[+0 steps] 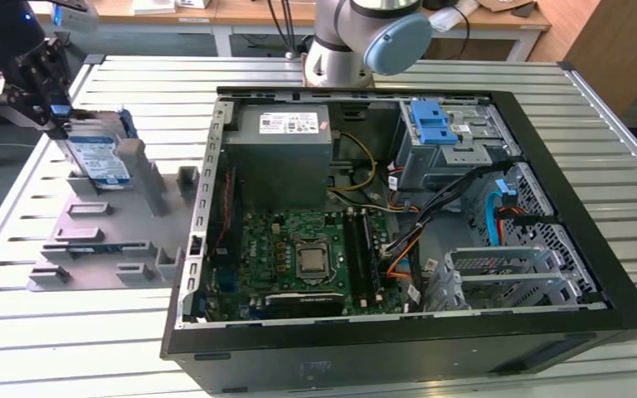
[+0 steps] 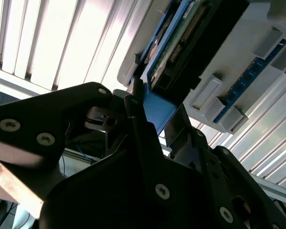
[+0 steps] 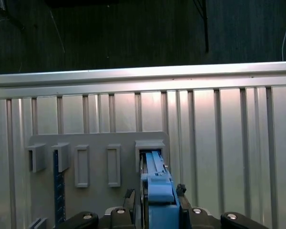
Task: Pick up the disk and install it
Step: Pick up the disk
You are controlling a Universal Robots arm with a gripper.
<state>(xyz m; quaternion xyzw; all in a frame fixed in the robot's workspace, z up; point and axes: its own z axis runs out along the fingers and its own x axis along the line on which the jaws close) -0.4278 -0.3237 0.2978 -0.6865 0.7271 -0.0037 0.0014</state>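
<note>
The disk [image 1: 99, 157] stands on edge in a slot of the grey fixture plate [image 1: 97, 249], at the exterior view's left beside the open computer case. Its blue-and-white label faces the camera and its blue carrier rims it. My gripper [image 1: 60, 116] sits on the disk's upper far corner. In the first wrist view the gripper [image 3: 156, 196] has its fingers [image 3: 130, 198] pressed close on both sides of the blue carrier edge of the disk [image 3: 157, 183]. The second wrist view looks along the gripper [image 2: 152, 114] to the disk [image 2: 181, 47], still seated in the fixture.
The open computer case [image 1: 202, 249] lies flat on the slatted metal table [image 1: 130, 75]. Inside are a grey power-supply box [image 1: 291, 145], a drive cage with a blue latch [image 1: 435, 124], the motherboard [image 1: 296, 257] and a metal cage [image 1: 507, 274]. The arm's base [image 1: 341, 50] stands behind the case.
</note>
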